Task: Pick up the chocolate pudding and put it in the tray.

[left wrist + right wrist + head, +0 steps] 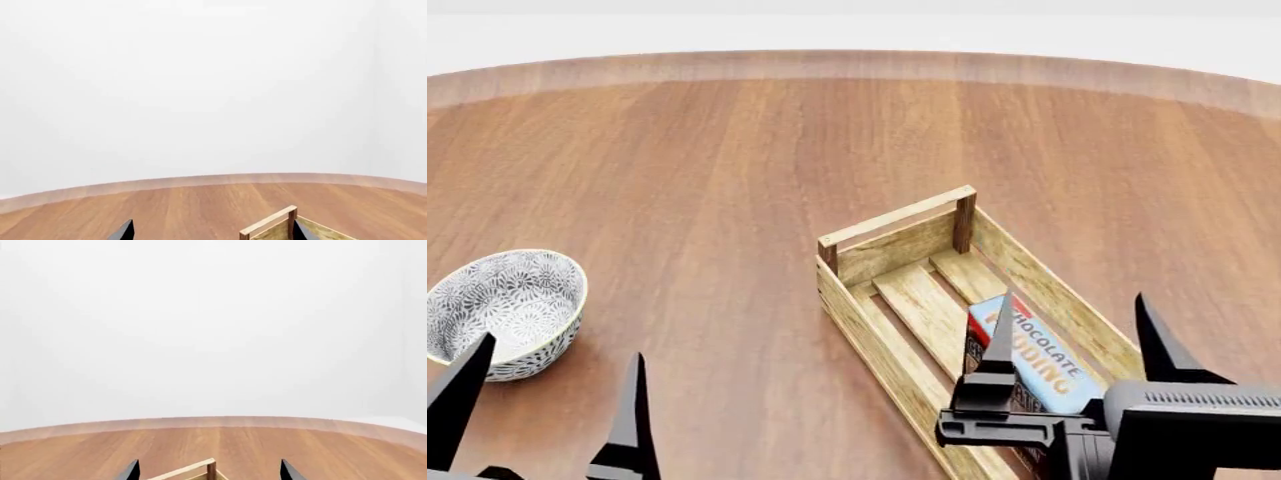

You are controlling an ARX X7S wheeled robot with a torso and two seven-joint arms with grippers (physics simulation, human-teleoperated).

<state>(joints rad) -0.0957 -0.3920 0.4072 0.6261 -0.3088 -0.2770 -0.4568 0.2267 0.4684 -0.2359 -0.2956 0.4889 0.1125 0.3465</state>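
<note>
Round wooden table [721,180], as I see it from the head camera.

Tray [888,228]: slatted light-wood crate, lying at an angle right of centre, bar handle at its far end.

Chocolate pudding [1044,362]: inside the tray on the slats, light-blue lettered side up, near end hidden behind my right arm.

Right gripper [1074,335]: fingers spread wide, poised above the carton, holding nothing.

Bowl [505,308]: grey-white patterned, far left, well apart from the tray.

Left gripper [547,395]: fingers apart, beside the bowl, empty.
</note>
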